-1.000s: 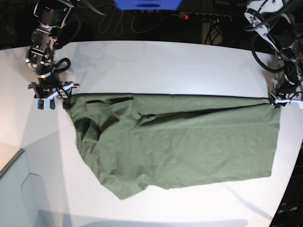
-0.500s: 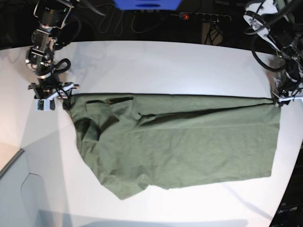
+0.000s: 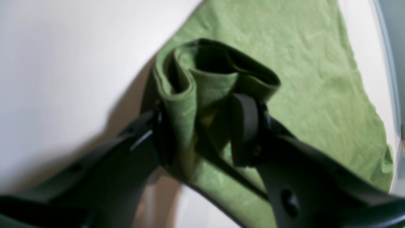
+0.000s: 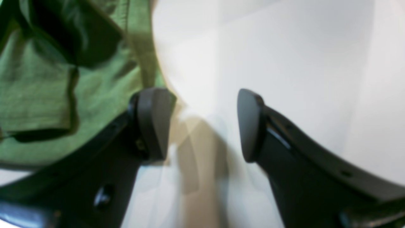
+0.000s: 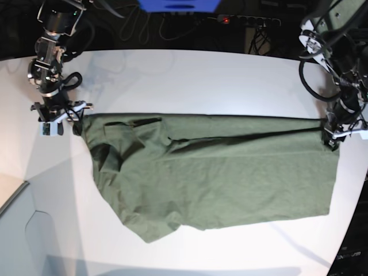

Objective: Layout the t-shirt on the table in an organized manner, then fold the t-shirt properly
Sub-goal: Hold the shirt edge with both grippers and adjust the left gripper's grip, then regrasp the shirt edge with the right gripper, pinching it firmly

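The olive-green t-shirt [image 5: 213, 172] lies spread across the white table [image 5: 190, 80], with wrinkles and folded-over cloth at its left end. My left gripper [image 5: 332, 138] is at the shirt's far right corner. In the left wrist view this gripper [image 3: 205, 133] is shut on a bunched fold of the t-shirt [image 3: 316, 79]. My right gripper [image 5: 57, 122] sits just left of the shirt's far left corner. In the right wrist view it [image 4: 201, 126] is open over bare table [image 4: 284, 63], with the shirt [image 4: 47, 95] beside its left finger [image 4: 153, 123].
A grey-white box corner [image 5: 17, 230] sits at the front left. The table's curved edge [image 5: 352, 230] runs close to the shirt's right side. Cables and a power strip [image 5: 247, 20] lie behind the table.
The right gripper has shifted a little left, away from the shirt's corner. The left gripper has moved slightly toward the front and left with the shirt's right corner in it.
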